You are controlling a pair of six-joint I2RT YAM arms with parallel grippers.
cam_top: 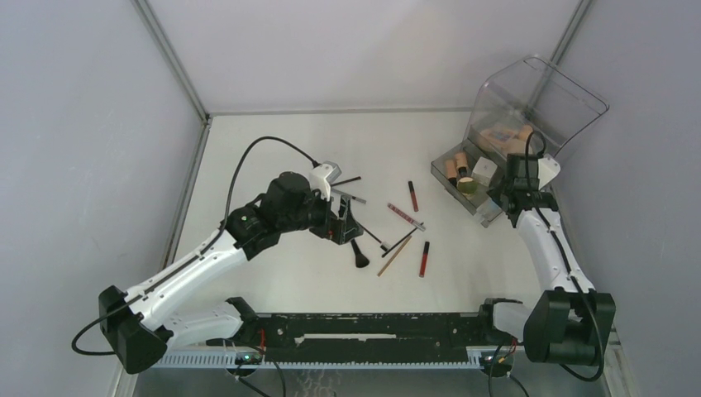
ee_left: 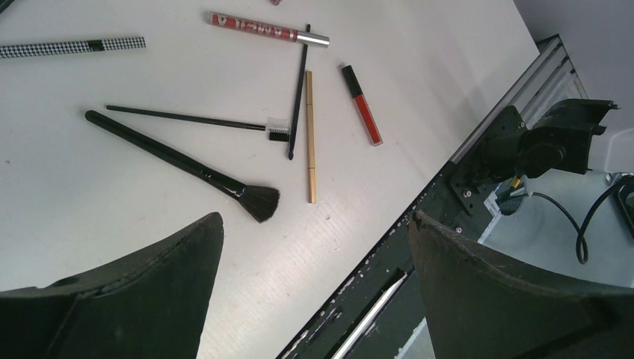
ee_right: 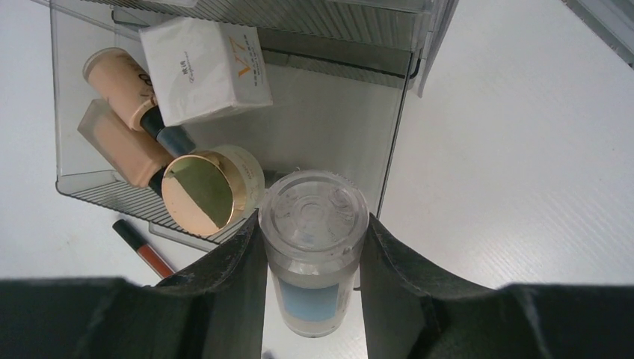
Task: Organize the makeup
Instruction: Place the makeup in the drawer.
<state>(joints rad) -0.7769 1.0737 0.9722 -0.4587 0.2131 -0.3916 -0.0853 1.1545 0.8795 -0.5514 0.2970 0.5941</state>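
The makeup lies loose mid-table: a black brush, a gold pencil, a red lip tube, a red tube with a silver cap, a thin comb brush and a checked pencil. My left gripper hangs open above the table next to the brush head, holding nothing. My right gripper is shut on a frosted jar with a blue label, at the front edge of the clear drawer. In the drawer lie a white cube jar, tan bottles and a gold-lidded compact.
The smoky clear organizer stands at the back right, its drawer pulled out toward the table's middle. Another red lip tube lies just outside the drawer. The black mounting rail runs along the near edge. Grey walls close in on the left, the back and the right.
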